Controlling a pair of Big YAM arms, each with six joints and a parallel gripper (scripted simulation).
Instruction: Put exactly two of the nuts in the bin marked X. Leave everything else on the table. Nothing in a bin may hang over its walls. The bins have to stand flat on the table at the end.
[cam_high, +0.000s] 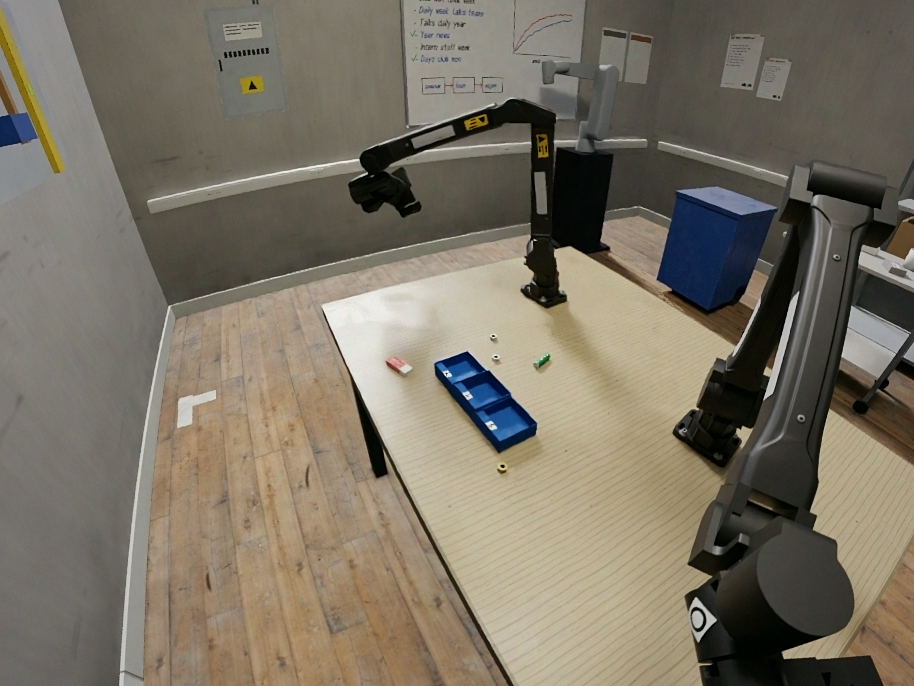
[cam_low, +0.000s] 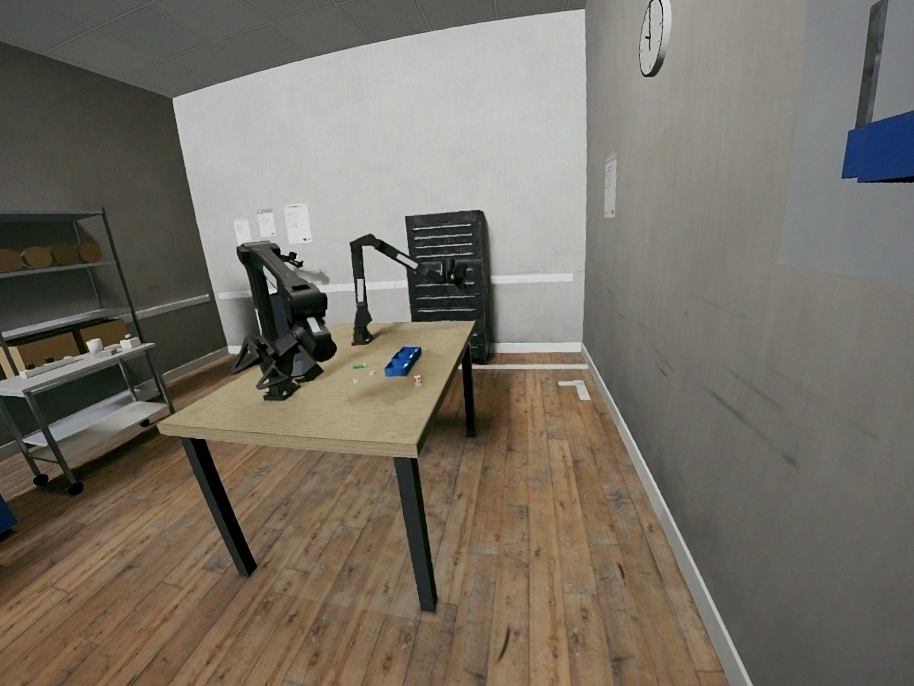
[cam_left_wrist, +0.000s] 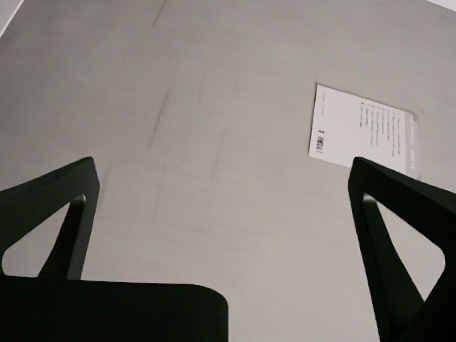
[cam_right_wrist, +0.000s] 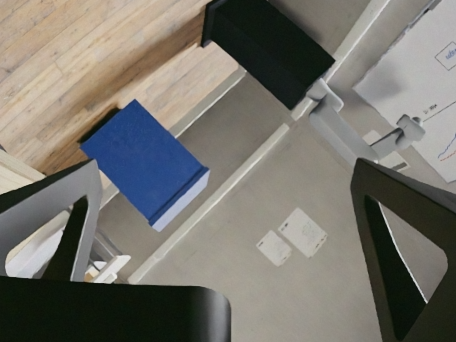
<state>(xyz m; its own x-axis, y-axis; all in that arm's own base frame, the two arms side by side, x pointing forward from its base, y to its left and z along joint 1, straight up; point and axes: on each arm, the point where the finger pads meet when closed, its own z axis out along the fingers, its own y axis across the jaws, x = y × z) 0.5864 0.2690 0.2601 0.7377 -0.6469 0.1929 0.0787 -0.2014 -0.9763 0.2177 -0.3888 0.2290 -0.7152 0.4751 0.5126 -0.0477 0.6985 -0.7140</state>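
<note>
Three joined blue bins (cam_high: 516, 437) (cam_low: 403, 361) stand in a row on the table (cam_high: 590, 531) (cam_low: 332, 420). Each has a small white label, too small to read. Two pale nuts (cam_high: 493, 337) (cam_high: 496, 357) lie beyond the bins, and a yellow nut (cam_high: 502, 466) lies in front of them. My left gripper (cam_high: 408, 206) (cam_low: 461, 276) (cam_left_wrist: 223, 171) is open and empty, high up past the table's edge and facing a wall. My right gripper (cam_low: 269, 369) (cam_right_wrist: 226, 172) is open and empty, raised past the table's far edge on an outstretched arm.
A green cylinder (cam_high: 541, 360) (cam_low: 359, 366) lies beside the pale nuts. A red and white eraser (cam_high: 398, 364) (cam_low: 417, 380) lies on the bins' other side, near the table's edge. A blue cabinet (cam_high: 712, 247) (cam_right_wrist: 145, 162) and a shelf cart (cam_low: 73, 369) stand on the floor.
</note>
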